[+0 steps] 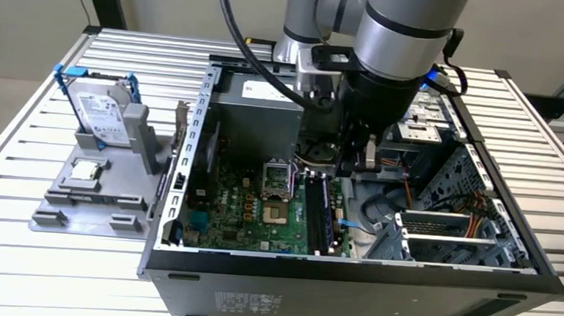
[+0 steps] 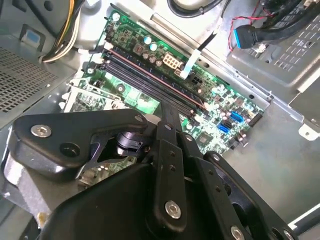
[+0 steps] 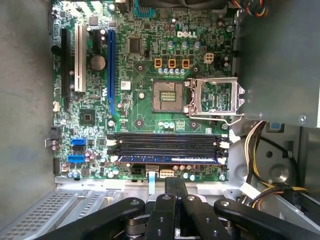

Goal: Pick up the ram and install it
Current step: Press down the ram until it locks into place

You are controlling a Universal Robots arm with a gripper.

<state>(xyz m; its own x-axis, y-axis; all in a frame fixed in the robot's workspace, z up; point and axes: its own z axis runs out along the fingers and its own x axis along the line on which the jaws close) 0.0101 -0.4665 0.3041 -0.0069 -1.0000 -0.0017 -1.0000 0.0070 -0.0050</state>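
Green motherboard lies directly beneath the gripper, inside the open computer case. The gripper's fingers are pinched together with nothing between them, near the memory slots.

The arm reaches steeply down, its silver and grey segments nearly vertical and a black cable looping beside it. The wrist points straight downward. Below it the black gripper hangs with its linkage bars drawn in side by side, the fingers pressed together, tips narrow and aligned.
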